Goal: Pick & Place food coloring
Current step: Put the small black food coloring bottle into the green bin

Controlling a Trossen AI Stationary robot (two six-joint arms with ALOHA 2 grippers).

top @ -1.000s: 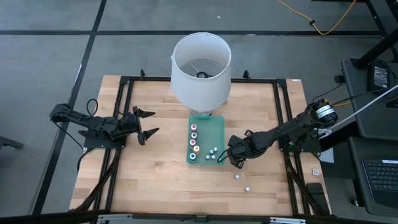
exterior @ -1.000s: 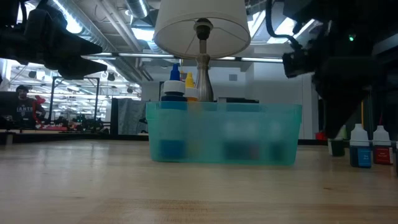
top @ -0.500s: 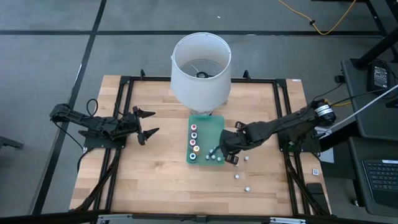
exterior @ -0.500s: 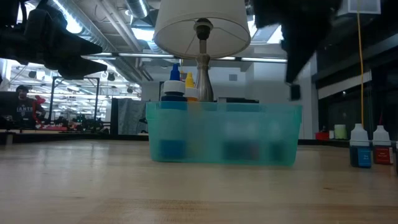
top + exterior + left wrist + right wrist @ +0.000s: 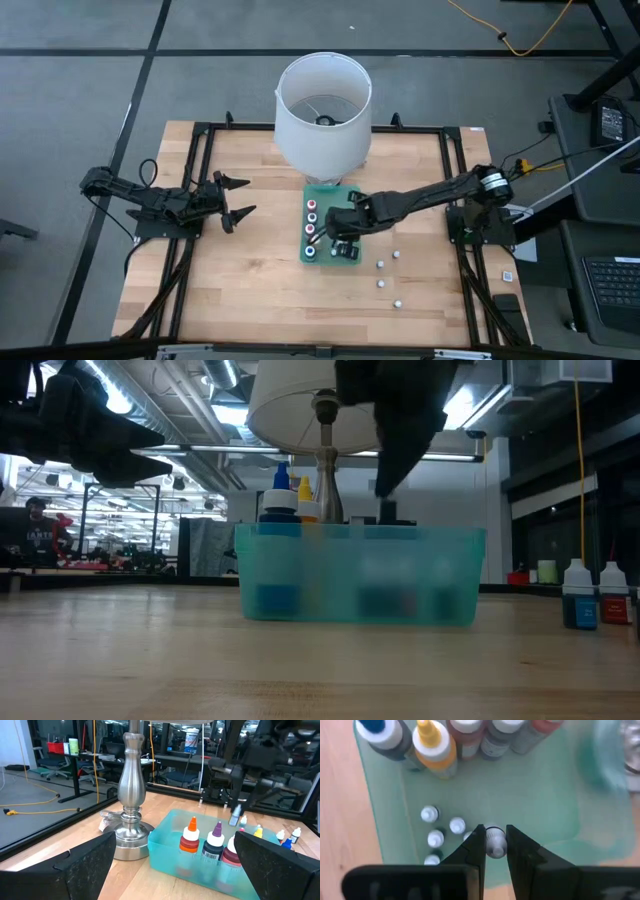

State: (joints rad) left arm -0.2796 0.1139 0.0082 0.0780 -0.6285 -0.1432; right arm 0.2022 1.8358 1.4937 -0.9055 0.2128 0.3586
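Note:
A translucent green bin [image 5: 345,205] sits mid-table in front of the lamp. A row of taller dropper bottles [image 5: 312,225] with coloured tops stands along its left side, and a few tiny food coloring bottles [image 5: 442,827] stand near its near edge. Several more tiny bottles [image 5: 381,268] stand on the wood to the right of the bin. My right gripper [image 5: 494,842] hovers over the bin's middle, shut on one tiny bottle. My left gripper [image 5: 240,198] waits open, well left of the bin. My right gripper pinches one tiny food coloring bottle between its two fingers [image 5: 476,845]. They come from above, pointing down. The bottle's white cap [image 5: 494,839] shows in the gap. The bottle is lifted clear above the bin floor.
A lamp with a white shade [image 5: 322,105] and a metal base [image 5: 131,827] stands just beyond the bin's far end. A black frame [image 5: 200,180] runs around the wooden table [image 5: 250,290]. Bare wood lies left of and in front of the bin.
My right gripper rose from the table to the right of the bin. It travelled left and slightly far until it was over the bin, carrying the tiny bottle lifted clear. The bottles standing on the wood came into view as the arm moved off them.

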